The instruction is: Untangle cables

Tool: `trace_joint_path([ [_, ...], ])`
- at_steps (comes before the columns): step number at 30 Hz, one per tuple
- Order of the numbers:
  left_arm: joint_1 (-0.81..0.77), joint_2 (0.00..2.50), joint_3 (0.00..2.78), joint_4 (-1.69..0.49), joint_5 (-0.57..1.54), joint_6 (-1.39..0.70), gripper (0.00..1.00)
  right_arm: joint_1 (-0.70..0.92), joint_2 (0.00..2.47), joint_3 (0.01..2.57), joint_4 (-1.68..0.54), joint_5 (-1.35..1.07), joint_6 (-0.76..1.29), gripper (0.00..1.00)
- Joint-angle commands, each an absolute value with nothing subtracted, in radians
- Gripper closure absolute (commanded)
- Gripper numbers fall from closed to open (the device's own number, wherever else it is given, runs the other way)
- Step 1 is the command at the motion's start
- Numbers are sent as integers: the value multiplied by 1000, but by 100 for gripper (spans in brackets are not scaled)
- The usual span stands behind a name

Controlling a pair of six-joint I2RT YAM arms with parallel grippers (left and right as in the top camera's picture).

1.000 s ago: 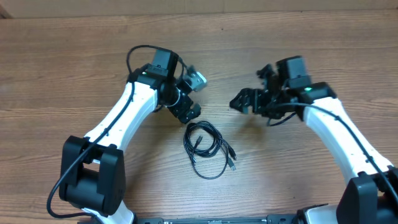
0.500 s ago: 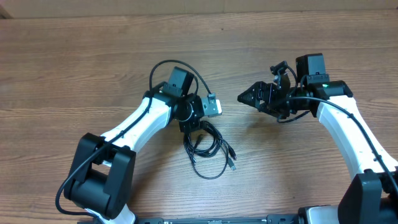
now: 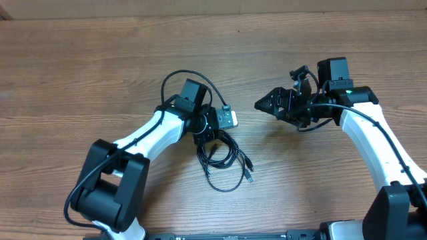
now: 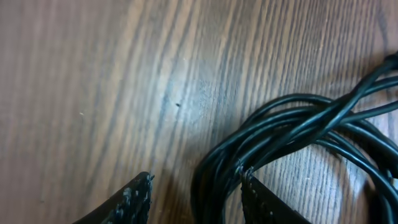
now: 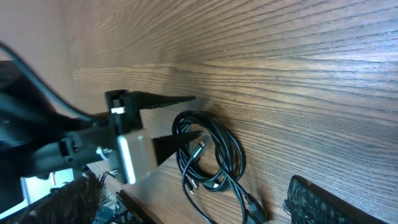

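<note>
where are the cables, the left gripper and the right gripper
cables point(image 4: 317, 118), left wrist view, where the strands cross
left gripper point(image 4: 194, 186), left wrist view, midway between the tips of its jaws
right gripper point(image 3: 262, 105), overhead view, midway between the tips of its jaws

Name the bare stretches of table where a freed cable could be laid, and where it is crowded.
Free: the table's far edge, beyond both arms; the wood between the cables and the right arm. Crowded: the centre, where the left gripper straddles the cables, right gripper nearby.
</note>
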State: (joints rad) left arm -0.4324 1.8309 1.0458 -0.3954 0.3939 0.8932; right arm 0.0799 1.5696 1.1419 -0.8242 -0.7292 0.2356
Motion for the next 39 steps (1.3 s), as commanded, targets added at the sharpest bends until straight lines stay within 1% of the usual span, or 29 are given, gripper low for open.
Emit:
trace_joint_path([
  [1, -440, 1880, 1035, -394, 430, 867, 51, 77, 1548, 1167, -813, -742, 236, 6],
  [5, -440, 1902, 1035, -393, 428, 867, 56, 77, 1548, 1167, -810, -742, 236, 6],
  [6, -440, 1906, 1035, -393, 428, 867, 64, 77, 1548, 1167, -806, -743, 236, 6],
  [7, -440, 1907, 1035, -391, 428, 867, 80, 77, 1548, 1167, -803, -743, 236, 6],
  [8, -440, 1907, 1035, -389, 431, 867, 93, 77, 1548, 1167, -802, -743, 237, 7],
  [9, -440, 1907, 1035, -383, 432, 866, 96, 77, 1548, 1167, -803, -743, 237, 7],
  [11, -440, 1907, 1035, -362, 431, 847, 96, 78, 1549, 1166, -803, -743, 237, 9],
  [15, -436, 1893, 1065, -355, 423, 731, 96, 78, 1549, 1166, -823, -743, 245, 18],
  [18, -436, 1857, 1110, -364, 415, 582, 96, 78, 1549, 1166, -833, -742, 318, 19],
  [19, -436, 1840, 1124, -365, 416, 498, 96, 78, 1549, 1166, -833, -742, 378, 19],
  [21, -436, 1828, 1133, -361, 416, 397, 96, 78, 1549, 1166, -833, -742, 439, 19],
  [25, -436, 1823, 1136, -361, 402, 184, 96, 80, 1549, 1166, -844, -742, 500, 20],
  [26, -436, 1823, 1136, -362, 382, 114, 96, 83, 1549, 1166, -850, -742, 512, 23],
  [29, -436, 1823, 1136, -366, 310, -104, 96, 99, 1549, 1166, -879, -741, 535, 23],
  [32, -436, 1823, 1136, -373, 220, -279, 96, 127, 1549, 1164, -897, -734, 574, 23],
  [33, -436, 1823, 1136, -382, 182, -389, 96, 145, 1549, 1164, -907, -719, 606, 24],
  [34, -436, 1823, 1136, -386, 161, -431, 96, 157, 1549, 1164, -912, -698, 615, 27],
  [35, -436, 1823, 1136, -391, 134, -482, 96, 172, 1549, 1164, -918, -661, 645, 28],
  [39, -436, 1823, 1136, -412, 105, -705, 96, 258, 1549, 1151, -925, -487, 826, 28],
])
